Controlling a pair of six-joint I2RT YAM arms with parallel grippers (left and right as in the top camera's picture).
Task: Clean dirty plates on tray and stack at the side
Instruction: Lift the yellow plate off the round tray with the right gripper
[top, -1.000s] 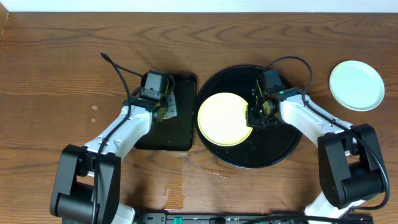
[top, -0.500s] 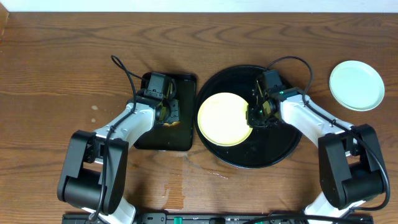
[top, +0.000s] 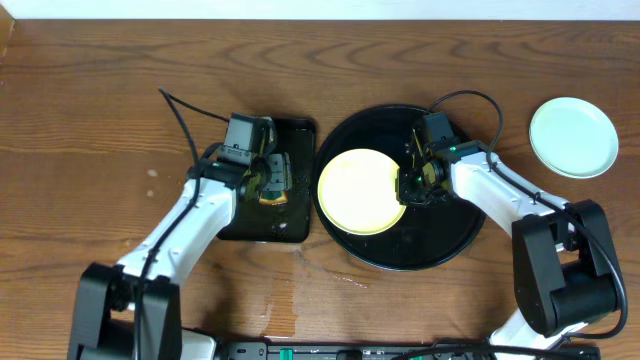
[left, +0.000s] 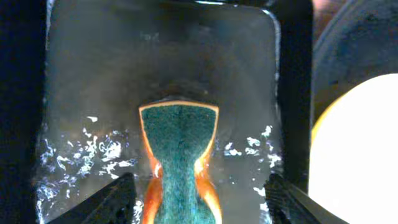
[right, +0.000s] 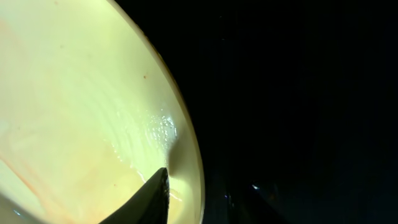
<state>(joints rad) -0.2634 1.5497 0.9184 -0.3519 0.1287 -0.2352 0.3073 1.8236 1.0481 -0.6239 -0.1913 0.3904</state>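
Note:
A pale yellow plate lies in the left half of the round black tray. My right gripper is at the plate's right rim. In the right wrist view one dark finger rests over the wet yellow plate, and the rim passes between the parted jaws; the other finger is lost against the black tray. A mint plate sits on the table at the far right. My left gripper stands open over a green and orange sponge, its fingers clear of both sides.
The sponge lies in a smaller rectangular black tray, wet with foam, just left of the round tray. Both arms reach in from the near edge. A black cable loops behind the left wrist. Bare wooden table stretches to the left.
My left gripper has opened and let go of the sponge over the rectangular tray, its arm shifting slightly. The right arm and the yellow plate have stayed in place.

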